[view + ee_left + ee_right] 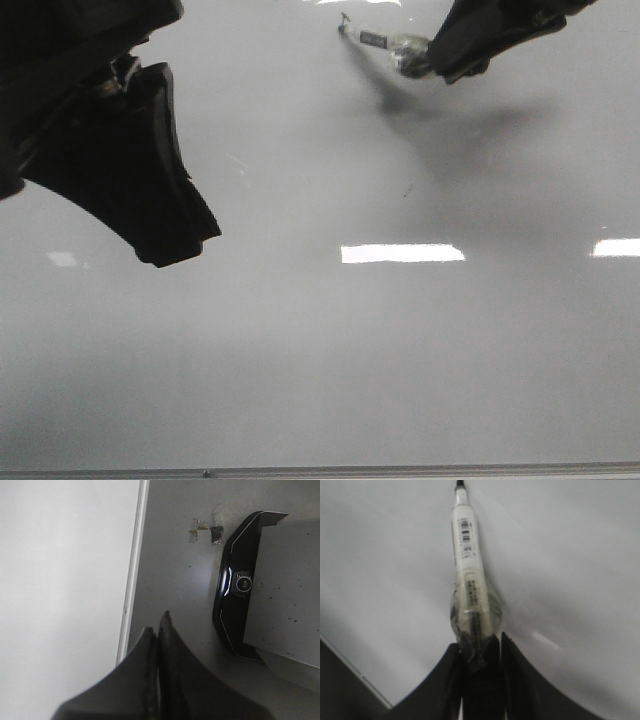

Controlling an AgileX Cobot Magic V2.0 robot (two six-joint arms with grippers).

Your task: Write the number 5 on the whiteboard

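A robot test bench in a lab or workshop, it seems. A glossy whiteboard (300,380) lies flat, mirroring ceiling light panels. At its 6 o'clock edge sits a black camera unit (239,585) on a taped grey surface (180,555).

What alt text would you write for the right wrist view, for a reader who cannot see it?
The right gripper is shut on a white marker, which points away over the pale whiteboard. The marker's dark tip is at the picture's edge; no written line shows here.
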